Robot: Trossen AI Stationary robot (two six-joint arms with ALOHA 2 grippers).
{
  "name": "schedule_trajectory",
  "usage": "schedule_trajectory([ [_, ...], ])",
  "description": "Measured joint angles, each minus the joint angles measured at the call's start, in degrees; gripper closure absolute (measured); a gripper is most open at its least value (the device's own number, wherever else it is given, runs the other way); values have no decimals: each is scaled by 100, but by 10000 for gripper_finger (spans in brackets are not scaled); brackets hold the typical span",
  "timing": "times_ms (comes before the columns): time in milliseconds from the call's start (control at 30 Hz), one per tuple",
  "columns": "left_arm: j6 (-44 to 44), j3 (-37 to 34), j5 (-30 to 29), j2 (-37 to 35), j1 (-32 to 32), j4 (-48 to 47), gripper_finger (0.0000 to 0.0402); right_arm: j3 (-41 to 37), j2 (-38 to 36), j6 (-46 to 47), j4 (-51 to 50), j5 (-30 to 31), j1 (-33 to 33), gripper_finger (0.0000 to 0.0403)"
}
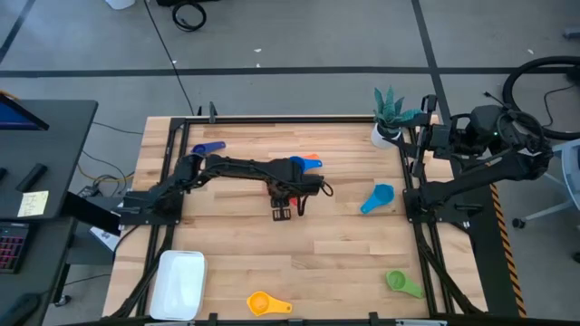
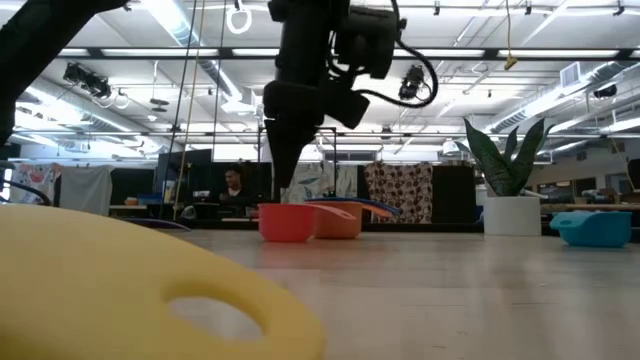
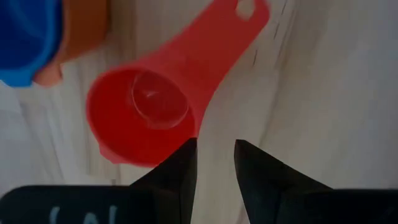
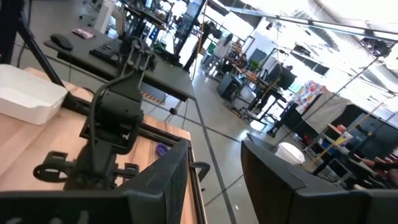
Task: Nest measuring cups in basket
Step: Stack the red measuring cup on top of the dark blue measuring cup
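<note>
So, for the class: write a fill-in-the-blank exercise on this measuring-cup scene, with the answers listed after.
1. The left gripper hovers over the rim of the ____ measuring cup.
2. The white basket holds ____ measuring cups.
3. The cup lying closest to the basket is the ____ one.
4. The right arm waits at the table's edge beside the potted ____.

Missing words: red; no; yellow; plant

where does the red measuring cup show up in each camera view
High view: hidden under the left gripper at table centre.
Low view: red measuring cup centre, below the gripper.
Left wrist view: fills the middle, just ahead of the fingers.
Right wrist view: not in it.
Shared landmark: the orange cup beside it.
</note>
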Motion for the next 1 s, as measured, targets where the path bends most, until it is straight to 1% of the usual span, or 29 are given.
schedule_trajectory([
  [133, 282, -198, 354, 2, 135, 85, 290, 0, 1, -2, -91, 17, 0, 247],
  [367, 419, -239, 226, 2, 287, 287, 290, 0, 2, -10, -170, 32, 0, 247],
  [467, 536, -239, 225, 2, 318, 286, 290, 0, 2, -13, -170, 164, -4, 247],
  [567, 604, -239, 365, 2, 340, 303, 290, 0, 0, -16, -170, 302, -4, 247],
  [767, 650, -239, 724, 2, 395, 305, 290, 0, 0, -57, -170, 318, -4, 247],
  [1000, 782, -239, 752, 2, 464, 417, 290, 0, 0, -61, -170, 319, -4, 247],
])
